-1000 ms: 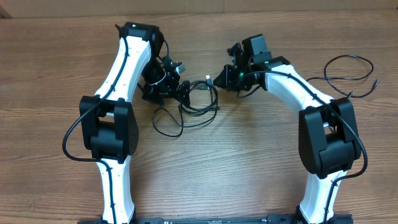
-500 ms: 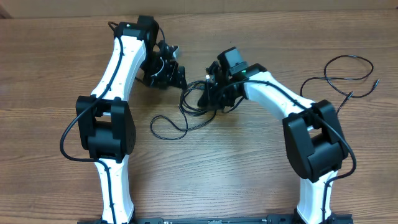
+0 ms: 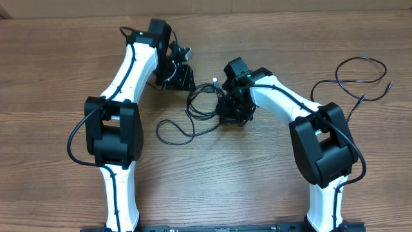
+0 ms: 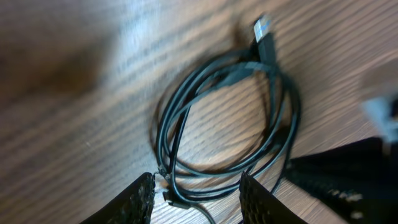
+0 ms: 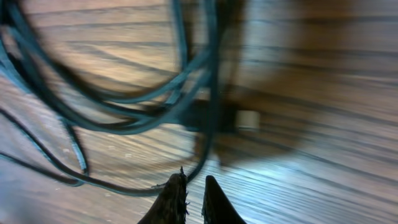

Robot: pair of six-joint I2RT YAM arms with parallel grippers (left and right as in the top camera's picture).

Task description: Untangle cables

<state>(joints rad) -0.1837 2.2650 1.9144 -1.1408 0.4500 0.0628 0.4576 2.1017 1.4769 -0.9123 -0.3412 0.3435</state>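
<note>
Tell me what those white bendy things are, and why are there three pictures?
Those are two robot arms, white with black joints. One picture is from a camera above the wooden table. The other two come from little cameras on each wrist, looking past the fingers. On the table lies a tangle of thin black cables, and one has a silvery plug. A lone cable lies by itself on the right. The left gripper is open, with cable strands beyond its fingertips, not pinched. The right gripper is shut, close to the tangle, holding a thin black cable from it.
</note>
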